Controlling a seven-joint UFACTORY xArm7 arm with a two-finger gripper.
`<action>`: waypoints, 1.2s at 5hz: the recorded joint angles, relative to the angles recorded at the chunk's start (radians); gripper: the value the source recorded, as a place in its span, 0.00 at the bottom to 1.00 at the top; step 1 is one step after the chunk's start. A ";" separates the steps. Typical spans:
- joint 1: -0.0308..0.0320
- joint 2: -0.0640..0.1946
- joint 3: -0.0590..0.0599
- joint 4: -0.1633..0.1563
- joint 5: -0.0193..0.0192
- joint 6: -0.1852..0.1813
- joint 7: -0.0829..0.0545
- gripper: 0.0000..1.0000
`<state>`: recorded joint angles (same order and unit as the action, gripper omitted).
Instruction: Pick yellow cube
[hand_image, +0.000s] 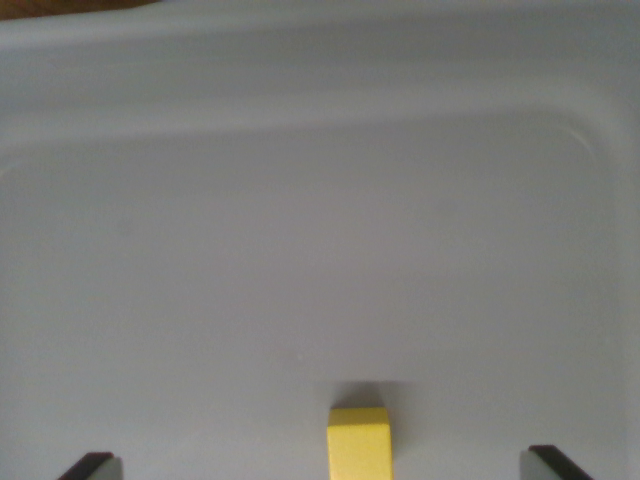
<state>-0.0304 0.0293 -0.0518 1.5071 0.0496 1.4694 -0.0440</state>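
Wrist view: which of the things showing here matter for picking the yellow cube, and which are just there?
Part of the job:
- yellow cube, at the bottom edge, between the fingertips
- gripper, only its two dark fingertips showing, spread wide, not touching the cube

Just there:
- white tray the cube sits in, with a raised rim
- brown sliver at the top left corner, too small to identify

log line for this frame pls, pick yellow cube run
target: yellow cube between fingertips | gripper: open, not touching | surface: white tray | phase: pre-grasp
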 joint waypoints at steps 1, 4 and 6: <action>0.0007 0.005 -0.001 -0.026 -0.0001 -0.029 -0.003 0.00; 0.0014 0.011 -0.002 -0.056 -0.0002 -0.061 -0.006 0.00; 0.0023 0.017 -0.003 -0.088 -0.0003 -0.097 -0.010 0.00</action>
<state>-0.0282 0.0463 -0.0550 1.4188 0.0493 1.3725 -0.0536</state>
